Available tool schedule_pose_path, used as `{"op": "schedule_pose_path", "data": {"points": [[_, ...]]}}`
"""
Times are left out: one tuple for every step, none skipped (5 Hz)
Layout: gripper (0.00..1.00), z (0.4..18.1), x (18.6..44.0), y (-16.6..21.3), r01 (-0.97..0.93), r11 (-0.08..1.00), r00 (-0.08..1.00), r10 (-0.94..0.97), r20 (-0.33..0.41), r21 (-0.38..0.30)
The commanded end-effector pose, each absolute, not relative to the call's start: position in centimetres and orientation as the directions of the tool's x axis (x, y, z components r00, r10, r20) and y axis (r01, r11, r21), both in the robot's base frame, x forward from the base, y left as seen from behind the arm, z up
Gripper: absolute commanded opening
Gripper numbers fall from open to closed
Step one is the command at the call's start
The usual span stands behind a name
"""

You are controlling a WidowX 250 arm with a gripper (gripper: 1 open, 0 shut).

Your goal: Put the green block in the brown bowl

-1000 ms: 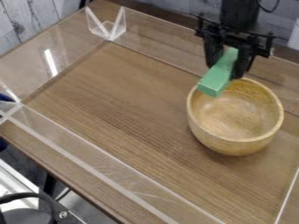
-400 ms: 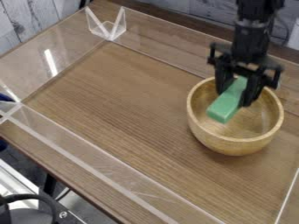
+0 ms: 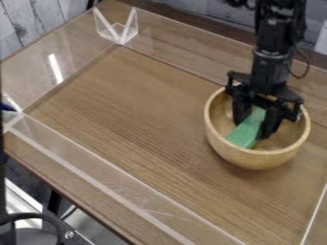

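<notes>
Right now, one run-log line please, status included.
gripper: over bowl | green block: within brown bowl's rim, release unclear | brown bowl: upright on table

At the right of the frame, the pincer reaches into the brown bowl on the worktop, with the green block tilted inside the rim.

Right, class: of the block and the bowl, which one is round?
The bowl: brown, with a curved rim, whereas the green block inside it is a straight bar.
</notes>
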State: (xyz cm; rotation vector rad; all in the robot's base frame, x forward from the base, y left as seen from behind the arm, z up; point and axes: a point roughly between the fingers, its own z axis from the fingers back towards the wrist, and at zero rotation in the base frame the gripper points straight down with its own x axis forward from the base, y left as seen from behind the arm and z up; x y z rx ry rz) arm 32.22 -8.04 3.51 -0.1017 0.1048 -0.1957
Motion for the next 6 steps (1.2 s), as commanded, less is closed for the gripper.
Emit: {"op": "schedule_pose_path", "data": {"points": [[0.00,4.2,33.2,-8.5,0.206,0.972,0.976,-0.213,-0.049,-0.111],[0.00,3.9,33.4,-8.5,0.207,0.972,0.976,-0.214,-0.051,-0.112],[0.00,3.7,33.4,-8.6,0.208,0.972,0.975,-0.214,-0.052,-0.114],[0.00,3.5,33.5,-8.6,0.208,0.971,0.975,-0.215,-0.052,-0.117],[0.00,3.3,33.6,-8.6,0.208,0.971,0.975,-0.216,-0.051,-0.120],[0.00,3.1,33.7,-8.7,0.208,0.970,0.975,-0.216,-0.051,-0.123]]}}
